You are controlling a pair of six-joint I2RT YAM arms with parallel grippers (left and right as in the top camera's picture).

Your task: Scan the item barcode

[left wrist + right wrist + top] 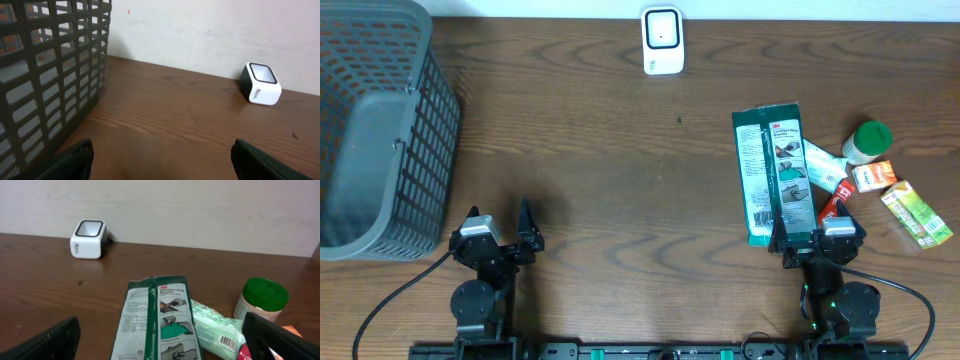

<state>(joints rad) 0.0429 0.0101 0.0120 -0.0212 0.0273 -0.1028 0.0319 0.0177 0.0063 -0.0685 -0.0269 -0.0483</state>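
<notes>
Overhead shows the green glove pack (772, 175) lying flat just ahead of the right gripper (817, 238), which gapes wide and empty, like the left gripper (500, 225). The pack looks light, floppy and slick, so its near short edge seems the best place to pinch. Counted: one pack, one scanner (661, 40), one basket (380, 130), one jar (868, 140), one pouch (823, 165), one tube (832, 207), one orange box (873, 177), one yellow-green box (916, 213).
</notes>
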